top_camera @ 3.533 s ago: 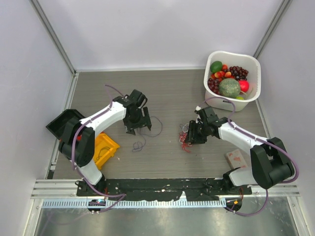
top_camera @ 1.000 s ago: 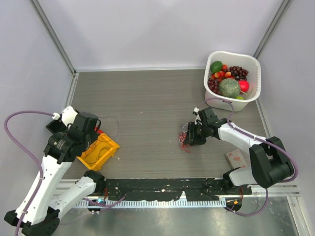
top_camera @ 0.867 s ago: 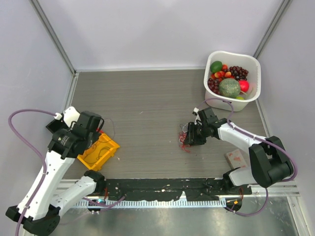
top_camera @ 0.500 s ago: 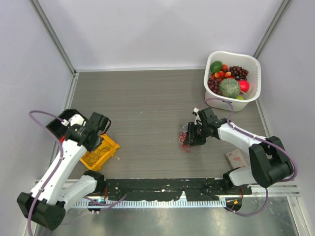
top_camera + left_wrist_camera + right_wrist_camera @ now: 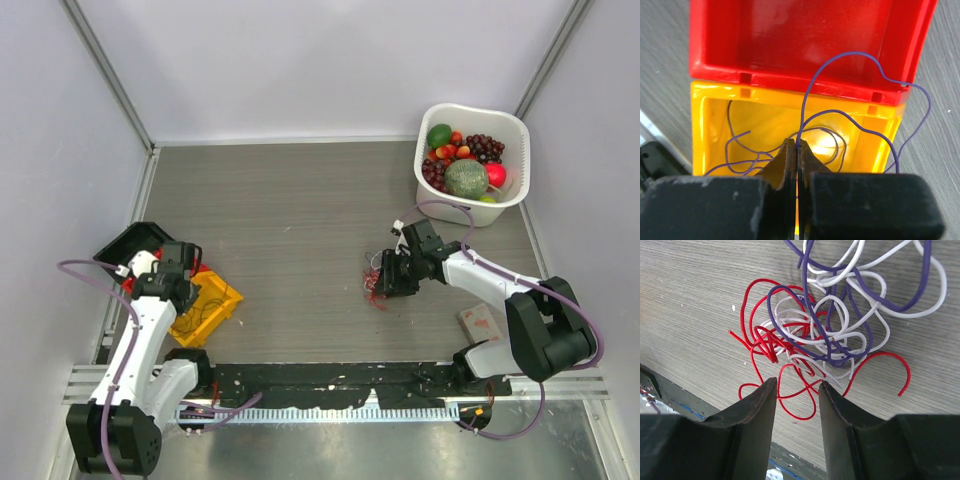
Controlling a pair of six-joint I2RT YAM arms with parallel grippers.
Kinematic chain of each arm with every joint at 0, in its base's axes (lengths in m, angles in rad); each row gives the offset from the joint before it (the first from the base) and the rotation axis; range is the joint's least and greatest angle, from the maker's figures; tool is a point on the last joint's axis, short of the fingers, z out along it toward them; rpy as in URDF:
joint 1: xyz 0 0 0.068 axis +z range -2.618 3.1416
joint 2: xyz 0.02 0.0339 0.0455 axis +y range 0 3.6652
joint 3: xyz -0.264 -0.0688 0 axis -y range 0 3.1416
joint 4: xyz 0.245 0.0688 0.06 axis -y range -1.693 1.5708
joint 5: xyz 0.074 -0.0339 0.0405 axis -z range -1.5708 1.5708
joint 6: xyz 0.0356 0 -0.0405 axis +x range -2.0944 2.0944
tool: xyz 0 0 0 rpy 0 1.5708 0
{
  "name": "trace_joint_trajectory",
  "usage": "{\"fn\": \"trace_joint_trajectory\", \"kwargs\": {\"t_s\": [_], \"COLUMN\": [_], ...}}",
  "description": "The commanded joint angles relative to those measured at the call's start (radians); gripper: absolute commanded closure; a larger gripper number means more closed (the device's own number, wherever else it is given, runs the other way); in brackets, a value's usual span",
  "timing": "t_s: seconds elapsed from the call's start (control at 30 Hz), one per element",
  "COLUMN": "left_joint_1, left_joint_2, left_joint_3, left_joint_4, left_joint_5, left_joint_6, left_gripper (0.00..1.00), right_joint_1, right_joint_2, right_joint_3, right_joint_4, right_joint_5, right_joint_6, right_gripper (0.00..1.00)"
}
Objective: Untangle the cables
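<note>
My left gripper (image 5: pixel 796 150) is shut on a thin purple cable (image 5: pixel 855 53). That cable rises from the tips, loops over the rim of the red bin (image 5: pixel 805 50) and trails out past the yellow bin (image 5: pixel 880 125). More purple strands (image 5: pixel 735 145) lie inside the yellow bin. At the centre right of the table, my right gripper (image 5: pixel 797 385) stands open just above the tangle of red, white and purple cables (image 5: pixel 830 330). A red loop (image 5: pixel 800 405) shows between its tips. From above, the tangle (image 5: pixel 372 288) peeks out beside the right gripper (image 5: pixel 385 280).
A black bin (image 5: pixel 125 245) sits behind the yellow bin (image 5: pixel 215 300) at the left edge. A white basket (image 5: pixel 505 125) of fruit stands at the back right. A pinkish block (image 5: pixel 480 322) lies near the right arm's base.
The left arm carried the purple cable from the table's middle to the left bins and lowered over the yellow one. The right arm has not moved.
</note>
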Motion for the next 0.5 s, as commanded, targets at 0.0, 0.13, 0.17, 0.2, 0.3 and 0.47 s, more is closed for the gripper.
{"fn": "trace_joint_trajectory", "kwargs": {"t_s": [0.0,0.13,0.17,0.2,0.3,0.47], "left_joint_1": [0.029,0.032,0.034,0.034,0.037,0.037], "left_joint_2": [-0.016,-0.029,-0.033,-0.036,-0.030,-0.001], "left_joint_3": [-0.023,-0.017,-0.012,-0.007,-0.020,0.014], "left_joint_4": [0.167,0.040,-0.014,-0.073,-0.166,-0.243], "left_joint_5": [0.052,0.060,0.048,0.040,0.068,0.047], "left_joint_6": [0.058,-0.032,-0.073,-0.137,-0.227,-0.233], "left_gripper": [1.00,1.00,1.00,1.00,1.00,0.79], "right_joint_1": [-0.003,-0.003,-0.005,-0.003,-0.005,-0.005], "right_joint_2": [0.001,-0.005,-0.005,-0.003,0.001,0.006], "right_joint_3": [0.005,0.004,0.001,-0.004,-0.007,-0.007], "right_joint_4": [0.032,0.035,0.038,0.042,0.050,0.053], "right_joint_5": [-0.011,-0.009,-0.009,-0.011,-0.012,-0.020], "right_joint_6": [-0.017,-0.016,-0.014,-0.011,-0.008,-0.009], "right_gripper": [0.56,0.56,0.56,0.56,0.56,0.55]}}
